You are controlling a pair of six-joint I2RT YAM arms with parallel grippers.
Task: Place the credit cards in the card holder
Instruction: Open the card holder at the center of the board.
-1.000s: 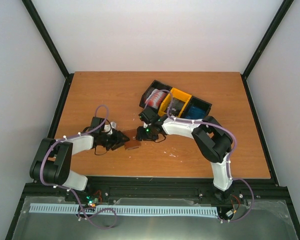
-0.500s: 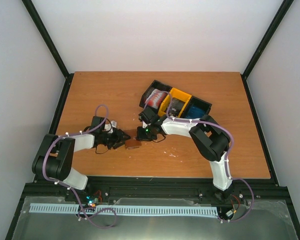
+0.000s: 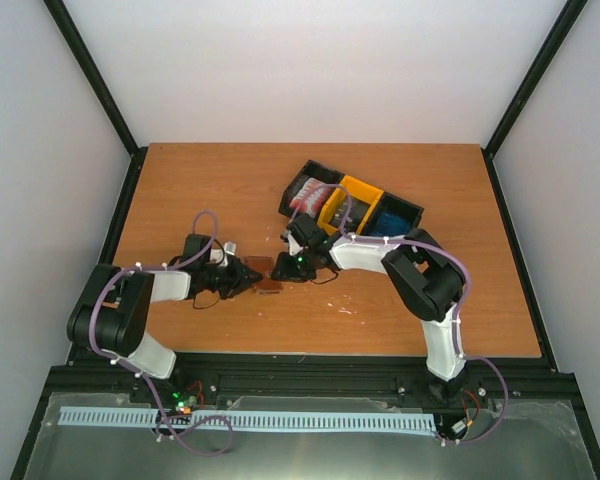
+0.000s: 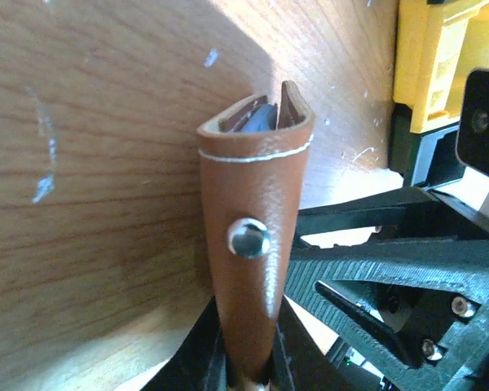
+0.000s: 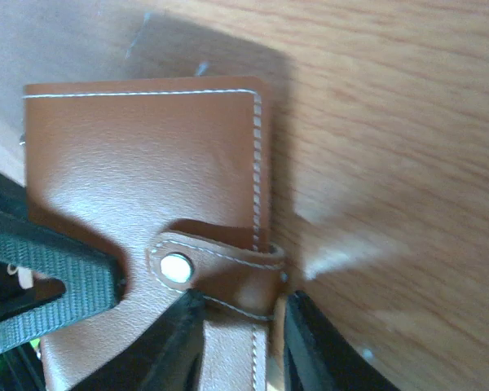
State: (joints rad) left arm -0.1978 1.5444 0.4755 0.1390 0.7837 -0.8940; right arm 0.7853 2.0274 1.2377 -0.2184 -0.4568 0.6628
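**Card holder** (image 3: 268,286): brown, with white stitching. It sits low over the wooden table (image 3: 200,190), between the two arms and in front of the bins.
- From overhead it is only a small brown patch, mostly covered by the two grippers. Whether it is open or folded cannot be told from there.
- The left wrist camera sees it edge-on (image 4: 253,204). It is folded, with a strip of grey-blue lining (image 4: 262,118) at the far end. Whether a card is inside cannot be made out.
- The right wrist camera sees its flat face (image 5: 138,163), with the snap tab (image 5: 220,273) and metal stud (image 5: 177,267). Its lower edge is cut off by the frame.

**Left gripper** (image 3: 246,277): clamped on the near end of the card holder (image 4: 246,371). The fingertips show at the bottom of its own view.

**Right gripper** (image 3: 283,268): its fingers stand on either side of the snap tab (image 5: 238,326), close against it. Whether they pinch the tab cannot be told.

**Credit cards**: visible from overhead only.
- The red-and-white stack (image 3: 310,198) stands in the leftmost black bin (image 3: 302,180).
- Dark cards (image 3: 352,212) are in the yellow bin (image 3: 362,187).
- Blue cards (image 3: 388,222) are in the far black bin (image 3: 412,210).
- The right arm partly covers the bins' near edges.
- A corner of the yellow bin (image 4: 440,49) also shows in the left wrist view.
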